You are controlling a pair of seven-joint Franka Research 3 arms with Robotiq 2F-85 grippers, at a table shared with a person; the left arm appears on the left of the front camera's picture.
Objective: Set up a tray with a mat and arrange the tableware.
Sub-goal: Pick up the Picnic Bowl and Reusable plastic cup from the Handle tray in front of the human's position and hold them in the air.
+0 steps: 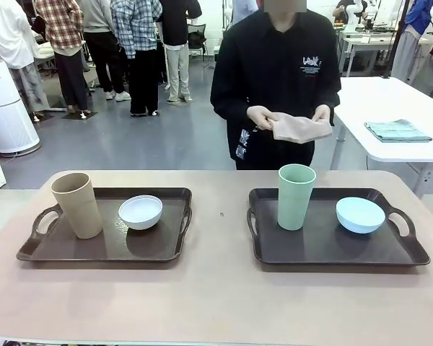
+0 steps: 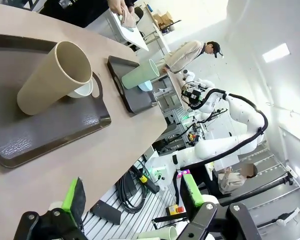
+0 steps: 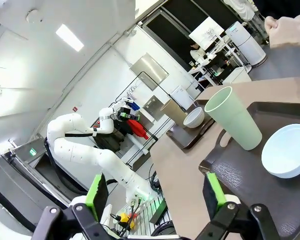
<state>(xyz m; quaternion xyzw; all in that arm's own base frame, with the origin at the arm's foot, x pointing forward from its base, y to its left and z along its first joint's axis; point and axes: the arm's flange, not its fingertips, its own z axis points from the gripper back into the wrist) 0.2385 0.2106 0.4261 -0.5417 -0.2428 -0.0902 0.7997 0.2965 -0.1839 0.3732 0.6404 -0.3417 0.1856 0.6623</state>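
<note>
Two dark brown trays sit on the table. The left tray (image 1: 65, 252) carries a tan cup (image 1: 77, 205) and a white bowl (image 1: 141, 212). On the right tray (image 1: 325, 249) stand a pale green cup (image 1: 295, 196) and a light blue bowl (image 1: 360, 215). Across the table a person holds a folded beige mat (image 1: 299, 128) in both hands. My left gripper (image 2: 132, 197) is open off the table's near edge, with the tan cup (image 2: 52, 77) ahead of it. Open too, my right gripper (image 3: 155, 192) hangs short of the green cup (image 3: 235, 117) and blue bowl (image 3: 286, 151).
A bare strip of table (image 1: 220, 216) runs between the two trays and along the front edge. A white side table (image 1: 390, 108) with a folded grey-green cloth (image 1: 397, 130) stands behind at the right. Several people stand far off at the back left.
</note>
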